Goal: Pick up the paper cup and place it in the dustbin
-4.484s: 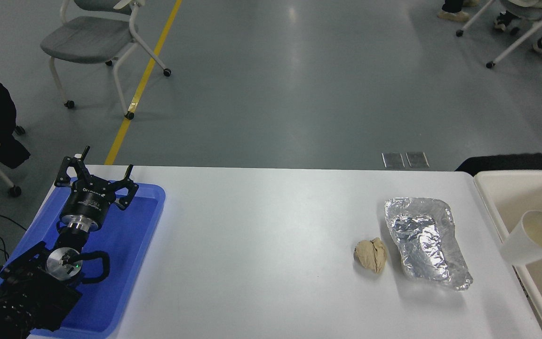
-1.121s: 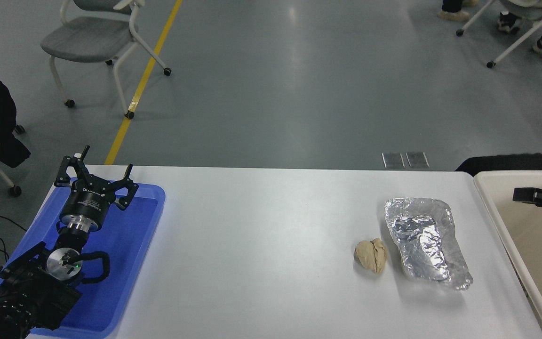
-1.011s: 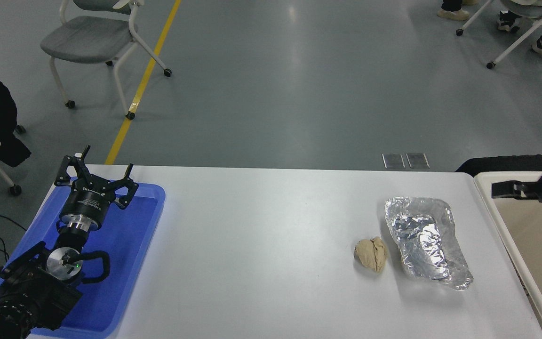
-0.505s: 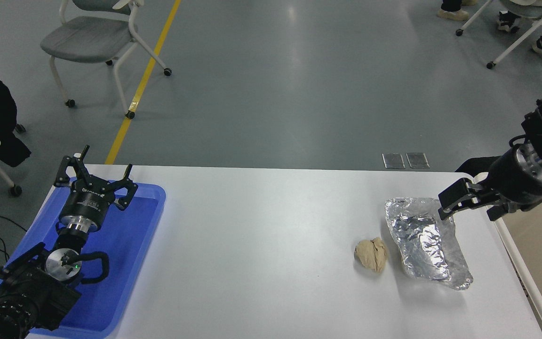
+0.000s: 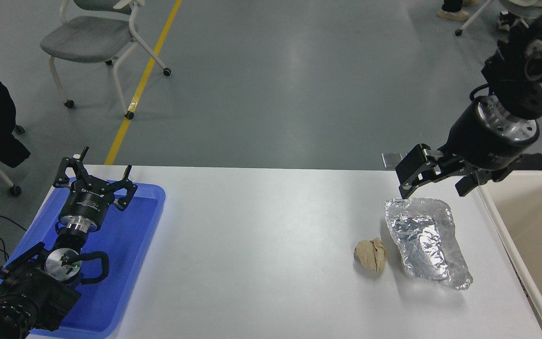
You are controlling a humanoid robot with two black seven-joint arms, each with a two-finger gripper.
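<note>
Right pincer (image 5: 435, 180), jaws apart and empty, hangs above the table's (image 5: 261, 235) far edge, dustbin (image 5: 525, 226) at its 4 o'clock; no paper cup shows.

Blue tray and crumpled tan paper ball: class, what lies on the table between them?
Nothing: the head view shows only bare white table between the blue tray and the tan paper ball.

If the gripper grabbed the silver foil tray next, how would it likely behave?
The foil tray looks thin and crinkled, so it would probably dent under the right gripper and feel very light. Its crumpled, uneven walls suggest that it would sag, not stay stiff.
</note>
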